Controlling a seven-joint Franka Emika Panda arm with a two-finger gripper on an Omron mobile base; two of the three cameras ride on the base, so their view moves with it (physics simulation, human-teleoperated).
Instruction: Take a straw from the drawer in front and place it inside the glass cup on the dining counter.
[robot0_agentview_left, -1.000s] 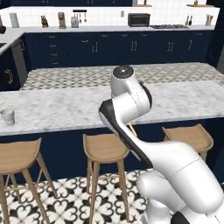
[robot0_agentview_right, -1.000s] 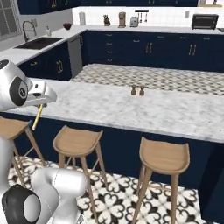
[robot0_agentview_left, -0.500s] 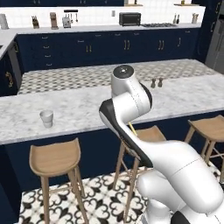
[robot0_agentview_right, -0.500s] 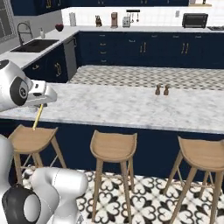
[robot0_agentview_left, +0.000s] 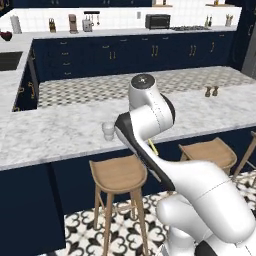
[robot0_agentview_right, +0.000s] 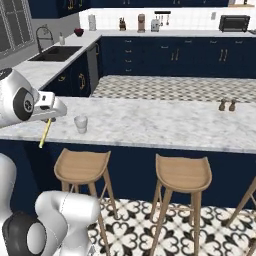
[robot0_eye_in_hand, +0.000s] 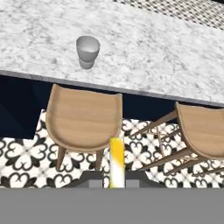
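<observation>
My gripper (robot0_eye_in_hand: 116, 181) is shut on the straw (robot0_eye_in_hand: 116, 161), a thin pale yellow stick that rises between the two dark fingertips (robot0_eye_in_hand: 93, 179). In the right base view the straw (robot0_agentview_right: 45, 133) hangs down from the gripper (robot0_agentview_right: 49, 118), just left of the glass cup (robot0_agentview_right: 80, 124). The cup (robot0_eye_in_hand: 87, 51) stands upright and empty near the front edge of the dining counter (robot0_eye_in_hand: 166, 52), ahead of the gripper and a little to its left. In the left base view the cup (robot0_agentview_left: 108, 131) sits just left of my arm, and a bit of straw (robot0_agentview_left: 153, 148) shows below it. The drawer is out of view.
Wooden stools (robot0_agentview_right: 82, 167) (robot0_agentview_right: 182, 174) stand on the patterned floor under the counter's front edge, one right below the gripper (robot0_eye_in_hand: 83, 118). Salt and pepper shakers (robot0_agentview_right: 226, 105) sit far right on the counter. A sink worktop (robot0_agentview_right: 55, 52) runs along the left.
The base has driven sideways along the counter, so the whole scene has shifted. The cup now lies close beside the arm. The straw stays in the gripper.
</observation>
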